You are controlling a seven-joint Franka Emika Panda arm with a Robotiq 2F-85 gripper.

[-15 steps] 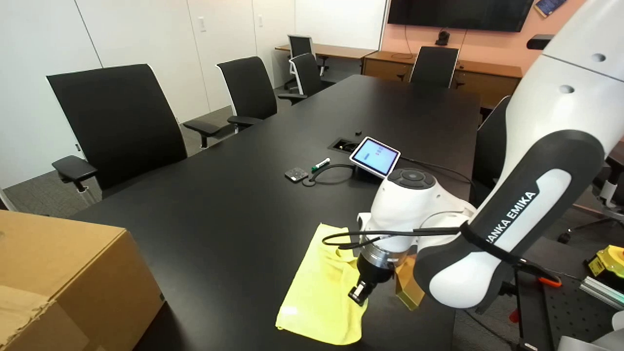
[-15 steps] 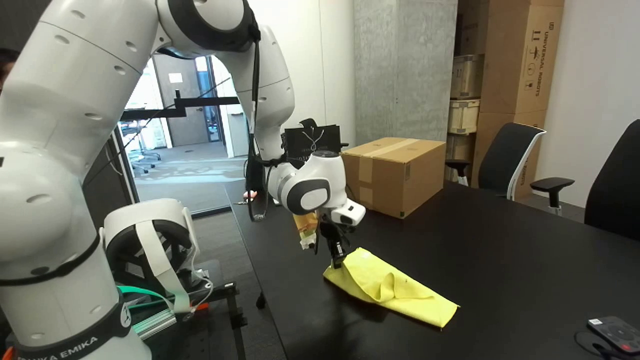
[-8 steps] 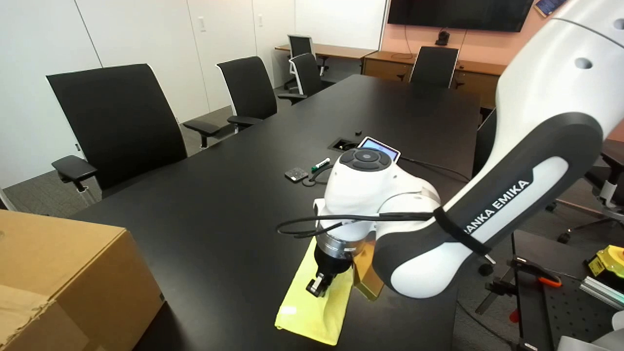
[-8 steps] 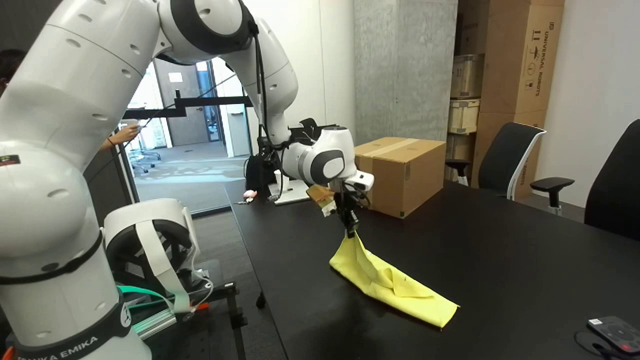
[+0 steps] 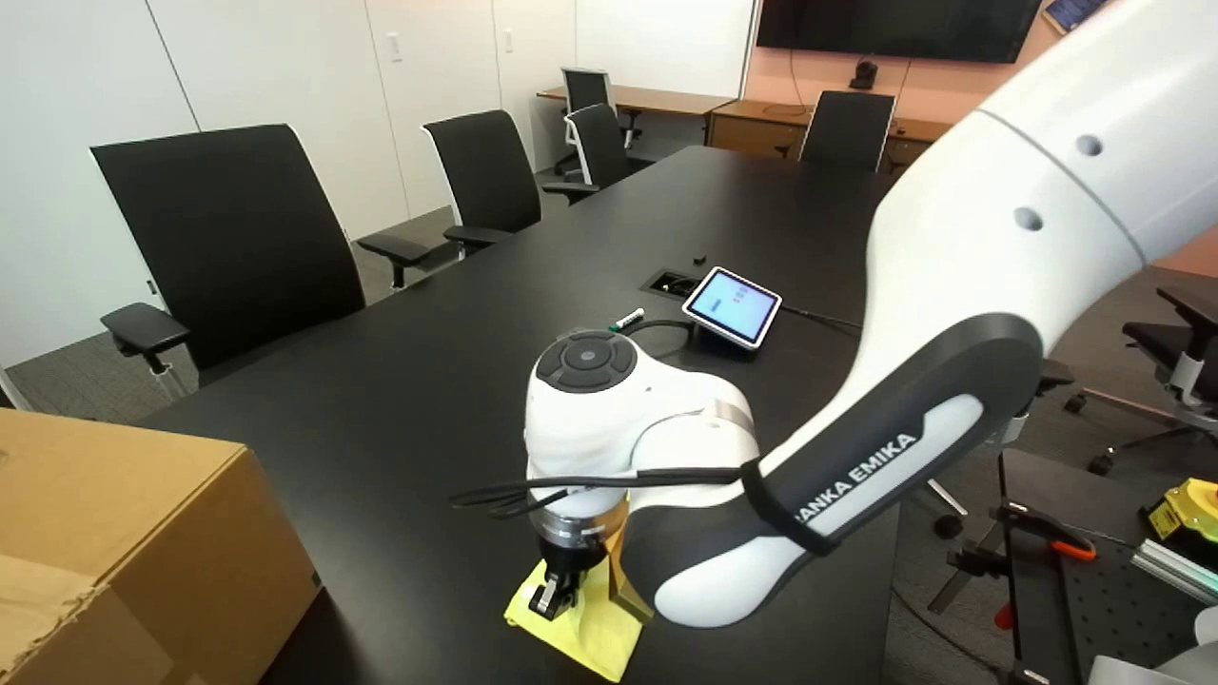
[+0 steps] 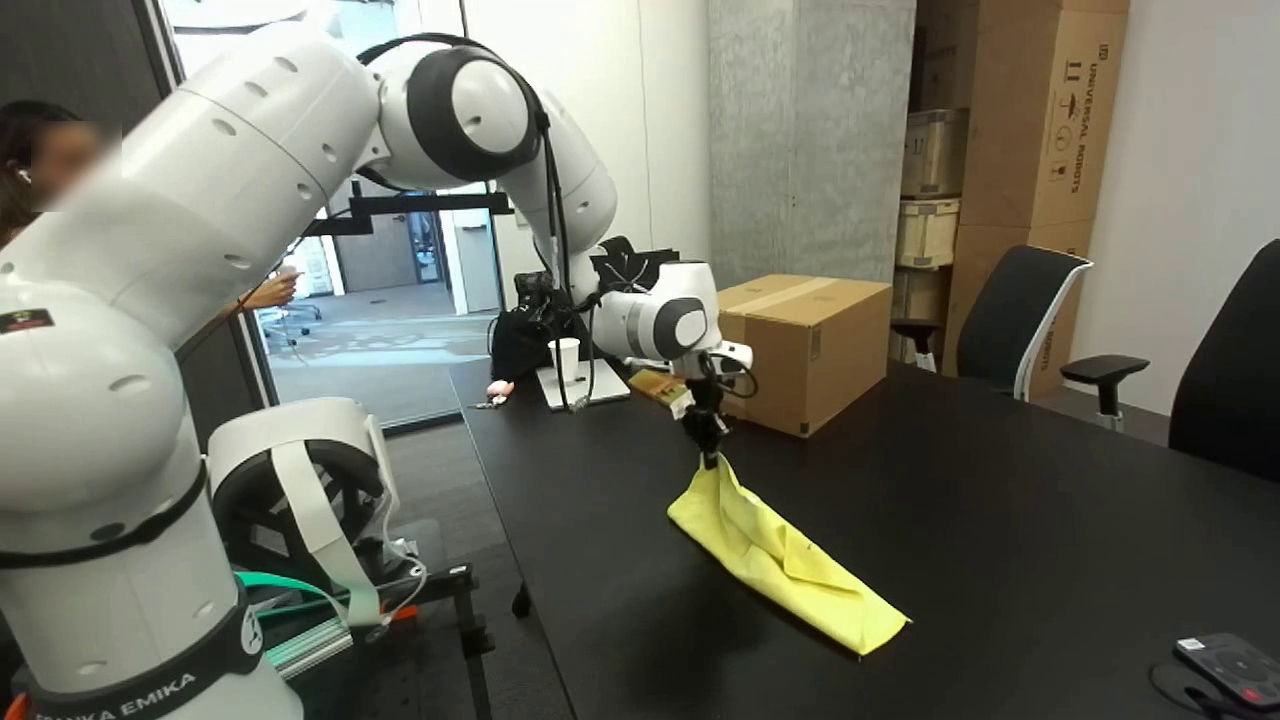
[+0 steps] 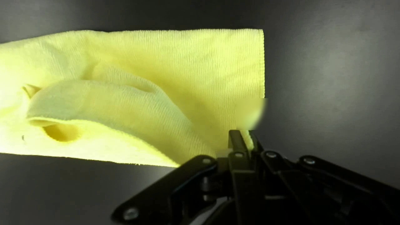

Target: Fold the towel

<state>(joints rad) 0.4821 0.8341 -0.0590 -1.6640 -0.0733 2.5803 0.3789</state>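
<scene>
Claw [image 7: 246, 140] pinching yellow towel [image 7: 193, 59]; arm [image 5: 904, 409] reads "RANKA EMIKA", tall carton [image 6: 1050, 125] "UNIVERSAL ROBOTS".

Under the pincer [image 6: 710, 461] I have a long black table [image 6: 1000, 520] in both exterior views. In an exterior view, black-backed chairs [image 5: 228, 238] stand well apart from the pincer along the table's edge, with a white panelled wall [image 5: 276, 76] behind them and grey carpet [image 5: 57, 395] below. Farthest from the pincer I make out a salmon-pink wall [image 5: 937, 86] with a dark screen [image 5: 885, 24] before it and wooden cabinets [image 5: 750, 138] underneath. In an exterior view, a grey concrete pillar [image 6: 800, 140] rises well behind the pincer, and bluish light [image 6: 370, 330] lies over the floor of an adjoining space [image 6: 370, 378]. In my wrist view a soft sheen [image 7: 353, 68] spreads on the table beside the pincer.
</scene>
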